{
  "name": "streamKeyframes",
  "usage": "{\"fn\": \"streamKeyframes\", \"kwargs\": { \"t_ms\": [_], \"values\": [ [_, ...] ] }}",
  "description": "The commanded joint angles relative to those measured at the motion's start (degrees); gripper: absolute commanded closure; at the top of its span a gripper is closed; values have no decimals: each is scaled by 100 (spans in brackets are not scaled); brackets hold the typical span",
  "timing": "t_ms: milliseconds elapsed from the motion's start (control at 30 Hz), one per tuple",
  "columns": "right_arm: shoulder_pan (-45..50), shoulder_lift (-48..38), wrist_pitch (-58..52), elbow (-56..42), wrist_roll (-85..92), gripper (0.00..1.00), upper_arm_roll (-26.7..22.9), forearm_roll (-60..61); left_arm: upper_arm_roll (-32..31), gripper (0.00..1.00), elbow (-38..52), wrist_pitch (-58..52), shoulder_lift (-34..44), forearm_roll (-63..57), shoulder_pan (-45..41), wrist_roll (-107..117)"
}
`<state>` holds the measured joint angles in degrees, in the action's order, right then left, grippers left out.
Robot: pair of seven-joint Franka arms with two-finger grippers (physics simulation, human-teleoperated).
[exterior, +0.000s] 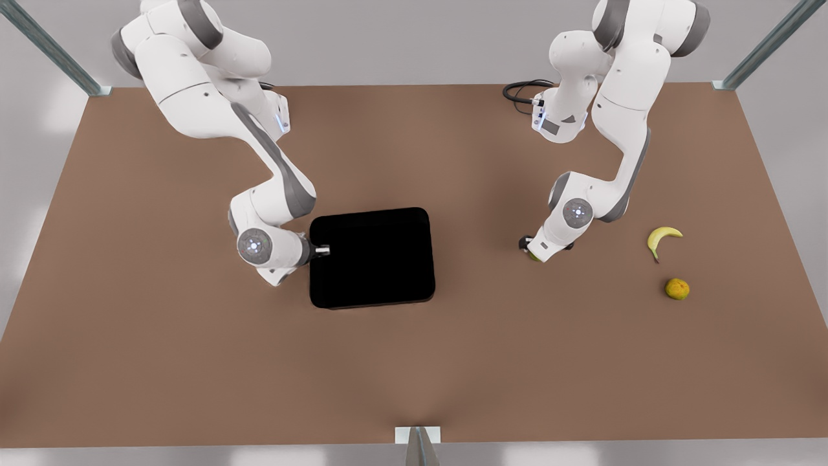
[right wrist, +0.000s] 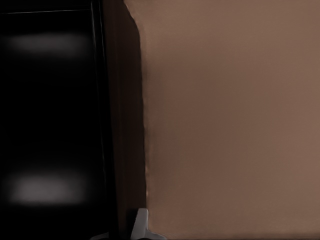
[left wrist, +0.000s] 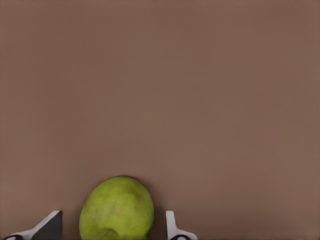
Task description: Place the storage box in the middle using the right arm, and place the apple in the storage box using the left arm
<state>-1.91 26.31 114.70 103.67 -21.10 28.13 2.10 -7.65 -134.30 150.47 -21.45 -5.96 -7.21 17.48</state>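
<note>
The glossy black storage box [exterior: 372,257] lies on the brown table, a little toward the front view's left of centre. My right gripper [exterior: 321,250] is at the box's wall on the front view's left side, shut on that wall [right wrist: 107,125], with one fingertip [right wrist: 141,224] outside it. The yellow-green apple [left wrist: 116,207] rests on the table between the fingers of my left gripper [left wrist: 114,231], which is open with a gap on each side. In the front view the apple [exterior: 534,256] peeks out under the left gripper [exterior: 532,249].
A yellow banana [exterior: 661,238] and an orange-yellow round fruit [exterior: 676,288] lie toward the front view's right of the left arm. A black cable [exterior: 521,90] sits at the table's back edge. Metal frame posts stand at the corners.
</note>
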Motion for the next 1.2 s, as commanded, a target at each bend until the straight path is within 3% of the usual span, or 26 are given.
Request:
{"fn": "streamKeyframes", "kwargs": {
  "t_ms": [0,133,433,500,633,700,767,833,933,1033,1067,1133,1167],
  "values": [
    [42,32,0,-4,-60,79,0,10,0,1,0,0,0,-2,0,1],
    [595,613,9,-637,-500,79,-26,-25,0,1,9,9,-17,-2,-18,1],
    [956,1078,501,-698,-869,79,-70,-201,0,1,9,9,-17,-2,-9,-7],
    [947,1105,501,-725,-834,0,-70,-210,0,1,9,9,-17,-2,-9,-8],
    [886,1008,378,-795,-843,0,-35,-192,0,1,9,0,-9,-2,-9,1],
    [877,771,211,-795,-869,0,-18,-131,0,6,9,0,-17,-2,0,-7],
    [815,429,-201,-988,-957,0,-18,-113,0,27,9,9,-17,-2,0,1],
    [543,-397,-1151,-1261,-931,0,-9,-105,0,38,9,9,-26,-2,-9,10],
    [-854,-1268,-2390,-1331,-668,0,-9,-122,-9,38,9,18,-35,-2,-9,10],
    [-1952,-1452,-2558,-1279,-132,0,-44,-236,0,39,9,18,-35,-2,-9,10],
    [-1989,-1514,-2698,-1270,290,0,-228,-351,-9,40,9,9,-44,-2,-9,10],
    [-179,-1734,-2865,-1331,1423,0,-2670,-289,-9,40,9,0,-26,7,-9,10],
    [280,-1971,-2953,-1340,1952,0,-3533,-70,-9,39,26,-44,26,-2,-18,10]
  ]
}}
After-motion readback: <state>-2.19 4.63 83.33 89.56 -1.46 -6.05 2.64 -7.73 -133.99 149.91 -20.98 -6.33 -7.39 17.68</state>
